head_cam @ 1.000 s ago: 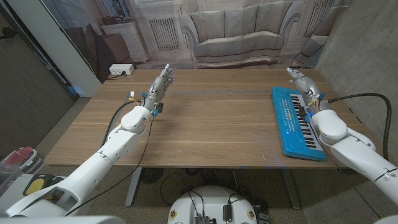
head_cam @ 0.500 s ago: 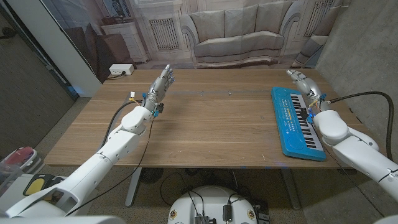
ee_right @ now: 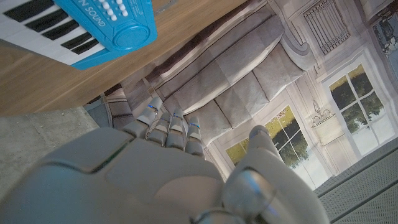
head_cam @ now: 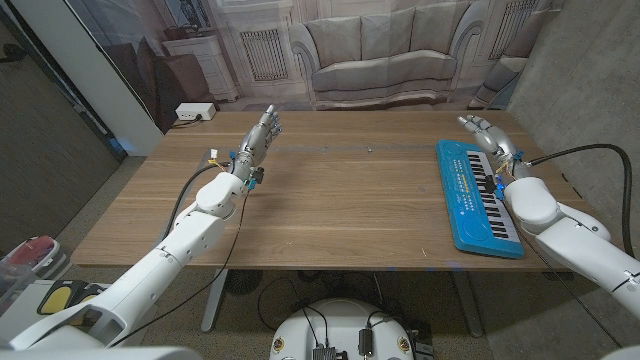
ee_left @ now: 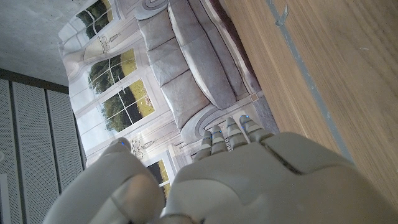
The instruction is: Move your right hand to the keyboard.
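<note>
The blue keyboard (head_cam: pixel 476 196) lies on the right side of the wooden table (head_cam: pixel 340 200), its long side running from near to far. The right hand (head_cam: pixel 486 135) is at the keyboard's far right corner, fingers extended and holding nothing; I cannot tell whether it touches the keys. In the right wrist view the keyboard's (ee_right: pixel 81 28) far end shows beyond the fingers (ee_right: pixel 168 130). The left hand (head_cam: pixel 260 136) stands at the table's far left, fingers straight together, empty

printed backdrop (head_cam: pixel 400 50) of sofa and windows behind wooden table (head_cam: pixel 340 200).
</note>
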